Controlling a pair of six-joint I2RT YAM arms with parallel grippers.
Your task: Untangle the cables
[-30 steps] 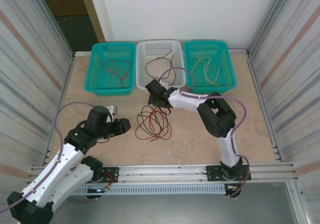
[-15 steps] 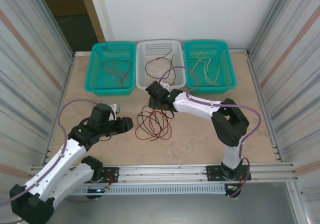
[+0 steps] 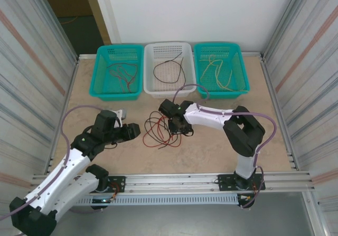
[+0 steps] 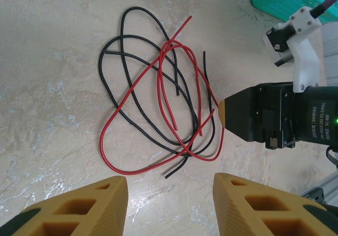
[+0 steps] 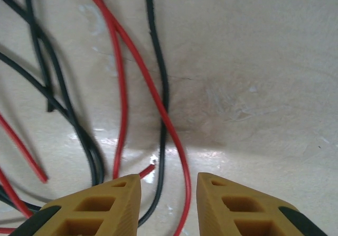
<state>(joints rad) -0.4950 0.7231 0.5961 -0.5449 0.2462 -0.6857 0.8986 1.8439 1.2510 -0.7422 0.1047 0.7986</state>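
A loose tangle of red and black cables (image 3: 160,132) lies on the table in front of the baskets. My right gripper (image 3: 177,129) points down over the tangle's right edge. In the right wrist view it (image 5: 168,204) stands open, with a red cable (image 5: 158,109) and a black cable (image 5: 161,88) running between its fingers, unpinched. My left gripper (image 3: 135,132) hovers just left of the tangle. Seen from the left wrist, it (image 4: 170,204) is open with bare table between the fingers, and the cables (image 4: 158,88) lie just beyond.
Three baskets line the far edge. The left teal basket (image 3: 100,91) holds red cables (image 3: 122,72), the white basket (image 3: 170,92) a black cable (image 3: 168,69), the right teal basket (image 3: 222,93) yellow cables (image 3: 219,72). Metal walls flank both sides.
My right gripper has come from the white basket's front edge down onto the tangle's right side and has opened. The left arm has barely shifted.
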